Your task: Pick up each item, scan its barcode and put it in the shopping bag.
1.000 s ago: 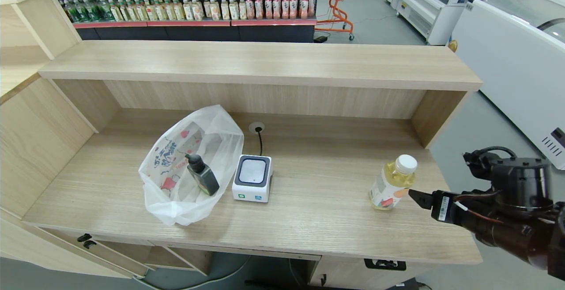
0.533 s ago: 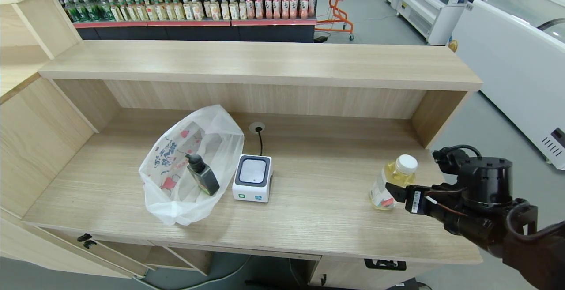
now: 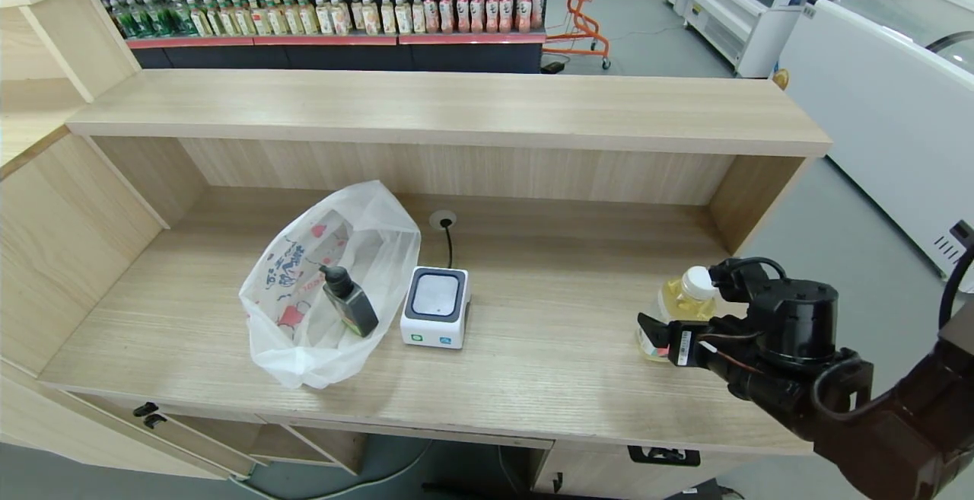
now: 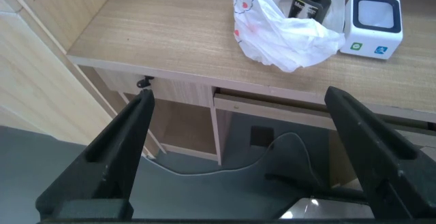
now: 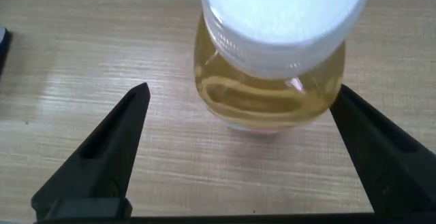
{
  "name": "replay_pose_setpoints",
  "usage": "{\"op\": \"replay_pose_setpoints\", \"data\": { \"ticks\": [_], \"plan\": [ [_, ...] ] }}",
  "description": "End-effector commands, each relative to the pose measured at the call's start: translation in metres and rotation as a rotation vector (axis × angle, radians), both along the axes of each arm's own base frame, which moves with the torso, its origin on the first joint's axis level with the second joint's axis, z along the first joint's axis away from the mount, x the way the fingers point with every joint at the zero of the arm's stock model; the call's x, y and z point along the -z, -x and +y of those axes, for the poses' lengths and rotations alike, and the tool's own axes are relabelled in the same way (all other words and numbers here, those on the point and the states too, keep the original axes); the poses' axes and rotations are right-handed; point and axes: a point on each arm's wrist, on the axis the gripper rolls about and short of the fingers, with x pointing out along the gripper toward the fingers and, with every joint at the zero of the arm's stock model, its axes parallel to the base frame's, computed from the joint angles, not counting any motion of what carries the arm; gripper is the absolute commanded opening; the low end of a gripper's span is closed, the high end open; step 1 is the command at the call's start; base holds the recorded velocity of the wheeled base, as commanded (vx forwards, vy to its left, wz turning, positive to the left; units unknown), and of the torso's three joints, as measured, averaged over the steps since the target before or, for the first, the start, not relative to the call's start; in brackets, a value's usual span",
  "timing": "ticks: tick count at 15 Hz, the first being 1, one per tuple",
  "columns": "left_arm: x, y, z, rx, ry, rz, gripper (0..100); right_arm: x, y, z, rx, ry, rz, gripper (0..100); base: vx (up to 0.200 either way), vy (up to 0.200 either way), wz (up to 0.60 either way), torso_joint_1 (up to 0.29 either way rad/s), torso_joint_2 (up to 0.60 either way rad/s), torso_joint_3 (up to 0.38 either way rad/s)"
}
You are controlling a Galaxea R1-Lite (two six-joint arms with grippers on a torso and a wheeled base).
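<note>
A bottle of yellow drink (image 3: pixel 679 311) with a white cap (image 5: pixel 285 13) stands upright at the counter's right end. My right gripper (image 3: pixel 670 326) is open around it, one finger (image 5: pixel 102 156) on each side, not touching. The white shopping bag (image 3: pixel 319 287) lies open on the counter's left half with a dark pump bottle (image 3: pixel 348 302) inside. A white barcode scanner (image 3: pixel 435 306) sits just right of the bag. My left gripper (image 4: pixel 238 149) is open, hanging above and in front of the counter edge, with the bag (image 4: pixel 279 26) and scanner (image 4: pixel 373 18) beyond it.
A raised wooden ledge (image 3: pixel 449 108) runs along the counter's back, with side walls at both ends. A cable (image 3: pixel 447 245) leads from the scanner to a hole in the counter. Bare counter lies between scanner and bottle. Store shelves and freezers stand behind.
My right arm has moved left toward the bottle, bringing its open fingers from beside the bottle to either side of it. The bottle, bag and scanner have stayed put.
</note>
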Motion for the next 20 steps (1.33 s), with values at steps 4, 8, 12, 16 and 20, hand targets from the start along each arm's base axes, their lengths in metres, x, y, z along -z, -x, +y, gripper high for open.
{"op": "replay_pose_setpoints", "data": {
  "ticks": [4,8,12,16,20],
  "plan": [
    [0.000,0.000,0.000,-0.001,0.000,-0.001,100,0.012,-0.018,0.007,-0.006,-0.008,-0.038,100,0.000,0.000,0.00,0.000,0.00,0.000],
    [0.000,0.000,0.000,-0.001,0.000,-0.001,100,0.020,-0.034,0.014,-0.038,-0.031,-0.072,100,0.000,0.000,0.00,0.000,0.00,0.000],
    [0.000,0.000,0.000,-0.001,0.000,0.001,100,0.023,-0.042,0.019,-0.106,-0.053,-0.078,0,0.000,0.000,0.00,0.000,0.00,0.000],
    [0.000,0.000,0.000,-0.002,0.000,0.001,100,0.024,-0.053,0.022,-0.118,-0.013,-0.109,0,0.000,0.000,0.00,0.000,0.00,0.000],
    [0.000,0.000,0.000,-0.001,0.000,0.001,100,0.029,-0.054,0.023,-0.130,0.033,-0.103,0,0.000,0.000,0.00,0.000,0.00,0.000]
  ]
}}
